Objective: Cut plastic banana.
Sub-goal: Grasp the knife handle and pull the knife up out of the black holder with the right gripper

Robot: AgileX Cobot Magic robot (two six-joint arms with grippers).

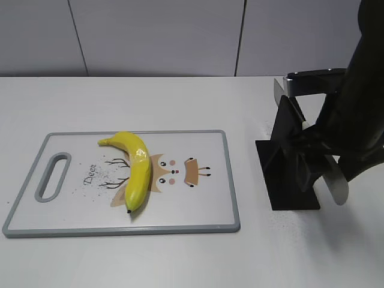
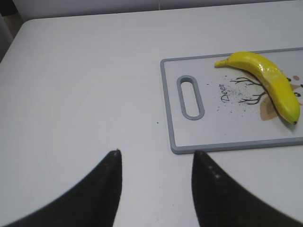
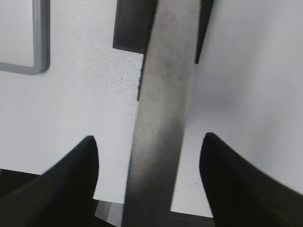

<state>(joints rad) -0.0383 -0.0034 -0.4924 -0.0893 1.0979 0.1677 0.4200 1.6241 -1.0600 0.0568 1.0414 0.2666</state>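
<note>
Hidden or unclear, from my station: in the exterior view the right arm (image 1: 360,102) fills the right edge as a dark mass and covers much of the black knife stand (image 1: 292,171), so I cannot make out the right gripper itself there. The knife's grey handle (image 1: 337,183) juts out below the arm. The left arm does not show in that view at all.

Right gripper (image 3: 149,151): in the right wrist view its two dark fingers stand wide apart, with the knife's grey handle running lengthwise between them. The handle touches neither fingertip (image 3: 87,156) where I can see. It is not gripped.

Left gripper (image 2: 156,163): fingers spread, nothing between them, hanging over bare white table (image 2: 85,85) near the handle end of the cutting board (image 2: 199,142).

The plastic banana (image 1: 135,168) lies whole on the board, across the printed deer drawing (image 1: 174,171), well apart from the stand and both grippers.
</note>
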